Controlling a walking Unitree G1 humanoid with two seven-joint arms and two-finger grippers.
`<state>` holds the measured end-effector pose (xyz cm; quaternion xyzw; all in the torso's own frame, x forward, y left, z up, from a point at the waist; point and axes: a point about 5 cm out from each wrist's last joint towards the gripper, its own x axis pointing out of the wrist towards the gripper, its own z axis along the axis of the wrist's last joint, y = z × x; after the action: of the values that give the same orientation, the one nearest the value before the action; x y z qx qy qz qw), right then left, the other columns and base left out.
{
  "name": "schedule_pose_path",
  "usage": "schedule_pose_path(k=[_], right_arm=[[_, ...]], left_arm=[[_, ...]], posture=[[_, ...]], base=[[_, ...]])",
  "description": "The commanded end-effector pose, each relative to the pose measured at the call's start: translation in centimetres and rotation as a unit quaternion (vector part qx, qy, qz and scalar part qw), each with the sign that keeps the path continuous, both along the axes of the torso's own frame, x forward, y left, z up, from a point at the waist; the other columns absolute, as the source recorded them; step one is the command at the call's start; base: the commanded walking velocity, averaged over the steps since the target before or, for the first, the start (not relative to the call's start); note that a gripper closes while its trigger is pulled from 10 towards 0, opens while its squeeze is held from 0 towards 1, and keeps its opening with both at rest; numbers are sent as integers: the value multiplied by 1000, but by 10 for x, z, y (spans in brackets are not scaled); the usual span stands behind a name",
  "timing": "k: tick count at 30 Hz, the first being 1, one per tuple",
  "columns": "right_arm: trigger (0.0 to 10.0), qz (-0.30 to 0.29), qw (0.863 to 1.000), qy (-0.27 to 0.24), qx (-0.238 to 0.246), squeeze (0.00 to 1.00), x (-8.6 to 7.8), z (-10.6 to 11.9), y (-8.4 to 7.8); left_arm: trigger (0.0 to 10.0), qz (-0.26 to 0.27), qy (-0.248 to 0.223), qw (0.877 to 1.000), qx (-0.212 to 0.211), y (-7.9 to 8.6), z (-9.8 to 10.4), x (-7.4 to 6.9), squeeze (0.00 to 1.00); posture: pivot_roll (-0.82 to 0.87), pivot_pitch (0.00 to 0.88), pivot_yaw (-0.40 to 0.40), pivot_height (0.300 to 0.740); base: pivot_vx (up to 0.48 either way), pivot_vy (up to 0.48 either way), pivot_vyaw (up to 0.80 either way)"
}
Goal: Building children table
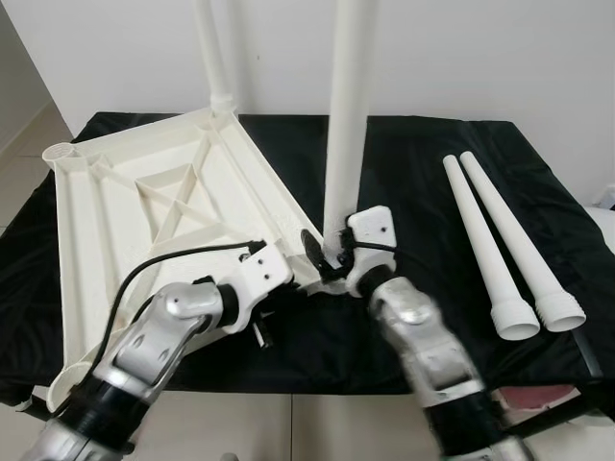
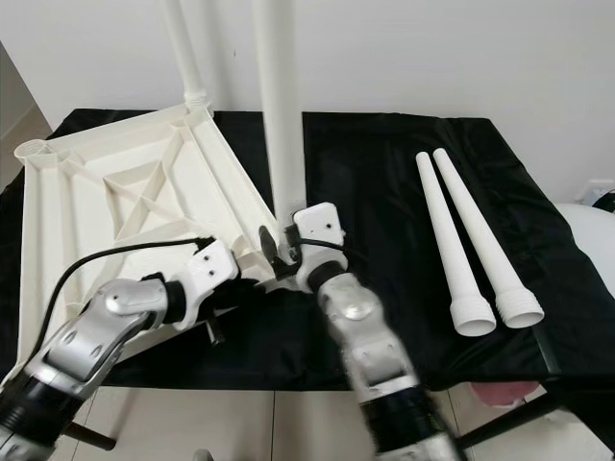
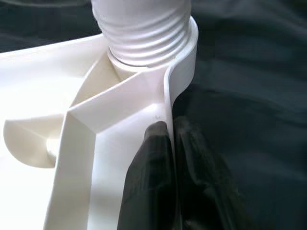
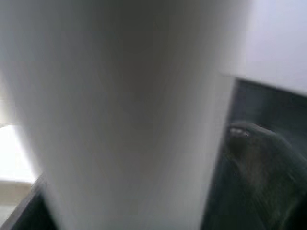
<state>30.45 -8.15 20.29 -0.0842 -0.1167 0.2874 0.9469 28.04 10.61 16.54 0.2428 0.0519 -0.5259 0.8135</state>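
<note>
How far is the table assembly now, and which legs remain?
One leg already stands in the far corner of the upturned tabletop. The right gripper is open around a second leg upright at the near corner, while the left gripper pinches the tabletop's rim. Two loose legs still lie on the black cloth.

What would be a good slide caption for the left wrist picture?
Left claw pinching the upturned tabletop's rim just below a leg seated in its corner socket.

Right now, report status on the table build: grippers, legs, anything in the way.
Left gripper shut on tabletop rim. Right gripper open around upright leg at near corner socket. Far leg seated; two loose legs on black cloth. Nothing blocking.
</note>
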Motion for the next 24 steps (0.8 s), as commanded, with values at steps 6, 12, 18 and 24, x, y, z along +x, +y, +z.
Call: schedule_pose_path(k=[6, 12, 18, 24], right_arm=[[10000, 84, 995, -21, -41, 0, -8, 12, -4], [10000, 140, 987, 0, -85, 0, -13, 1, -2], [10000, 189, 975, 36, -111, 0, -18, -14, 1], [0, 193, 970, 79, -123, 0, -15, -30, -1]], left_arm=[[0, -109, 21, 993, 38, 4, -6, -25, 0], [0, -116, 35, 991, 63, 9, -18, -29, 0], [0, -109, 35, 990, 79, 8, -24, -25, 0], [0, -95, 22, 993, 67, 3, -16, -10, 0]], posture=[[34, 27, -4, 740], [38, 40, -7, 740], [40, 62, -7, 740], [37, 81, -7, 740]], base=[[0, 0, 0], [0, 0, 0], [0, 0, 0], [0, 0, 0]])
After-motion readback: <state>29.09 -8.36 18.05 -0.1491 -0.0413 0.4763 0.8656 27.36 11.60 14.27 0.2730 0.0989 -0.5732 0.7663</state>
